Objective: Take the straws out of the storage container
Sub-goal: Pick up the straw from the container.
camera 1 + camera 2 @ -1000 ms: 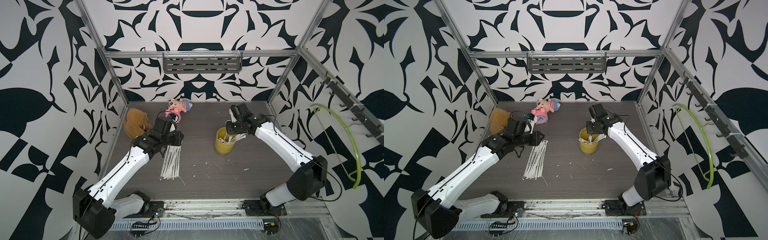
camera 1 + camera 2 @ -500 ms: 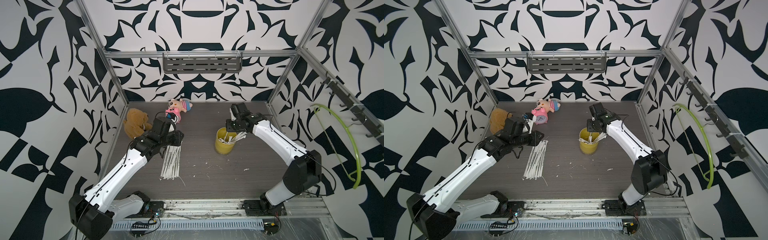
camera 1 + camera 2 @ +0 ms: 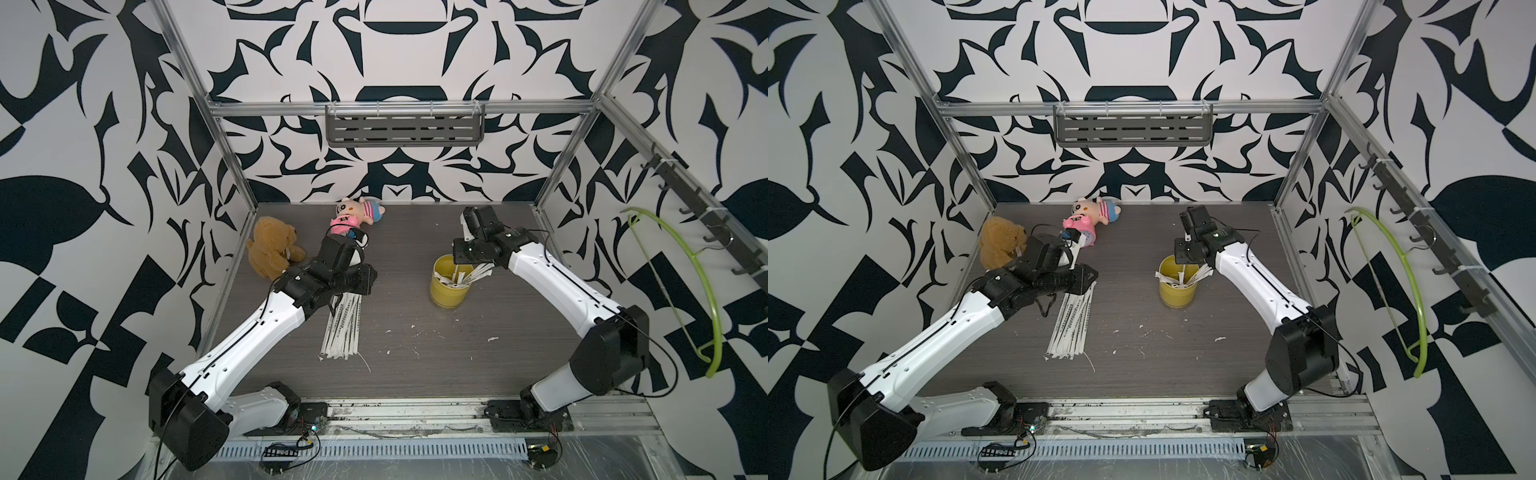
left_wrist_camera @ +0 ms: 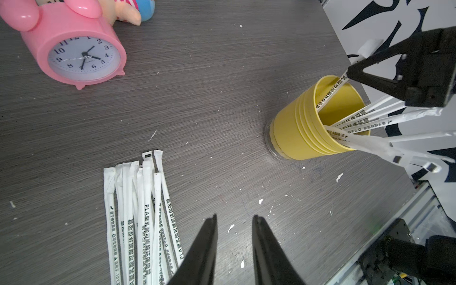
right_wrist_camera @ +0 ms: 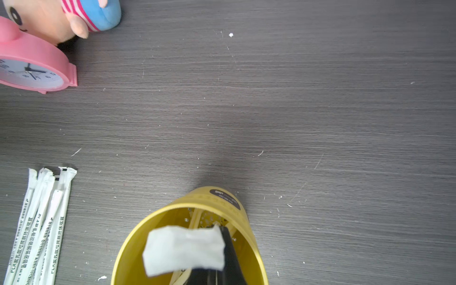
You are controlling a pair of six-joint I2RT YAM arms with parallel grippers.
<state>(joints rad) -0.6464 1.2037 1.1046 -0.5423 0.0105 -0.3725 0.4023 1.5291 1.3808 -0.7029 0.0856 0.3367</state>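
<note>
the straws (image 4: pixel 355 123) left in the yellow cup (image 4: pixel 296 128) fan out and lean on its rim toward the right arm, while a bundle (image 4: pixel 145 217) of others lies flat on the tabletop (image 4: pixel 222 98) beside my left end effector (image 4: pixel 234 217), which hovers empty with its jaws partly apart. my right end effector (image 4: pixel 349 72) is pinched shut on the upper end of one straw at the cup's mouth, and the right wrist view shows the flat wrapper tab (image 5: pixel 183 249) sticking past the tips. i judge these near weightless, bendy and slick in their paper sleeves, so a hold on the loose tab alone could tear or slip. i'd grip lower, where the straw fills the wrapper, and lift along its lean, since the light cup could tip.
</note>
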